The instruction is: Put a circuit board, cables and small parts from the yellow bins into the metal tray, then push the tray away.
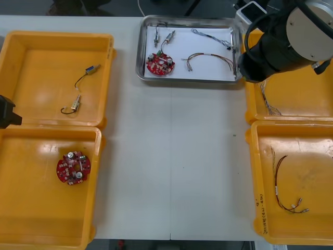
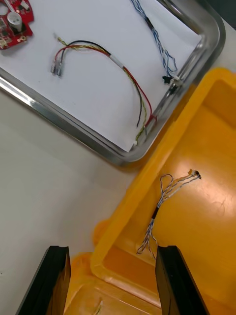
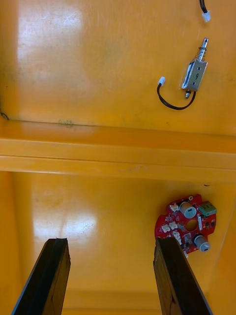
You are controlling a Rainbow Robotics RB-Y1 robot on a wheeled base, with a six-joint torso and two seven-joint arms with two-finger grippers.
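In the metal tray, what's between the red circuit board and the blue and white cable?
The red and yellow cable lies between the circuit board and the blue and white cable; the right wrist view shows it.

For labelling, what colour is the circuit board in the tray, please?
Red; the circuit board shows best in front view.

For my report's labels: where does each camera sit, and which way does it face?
Front: above the arms, facing steeply down at the table; right arm at top right.
Right wrist: on that arm, facing past the open right gripper at the metal tray and a right bin.
Left wrist: facing past the open left gripper into two left bins.
Front and left wrist share the binned circuit board.
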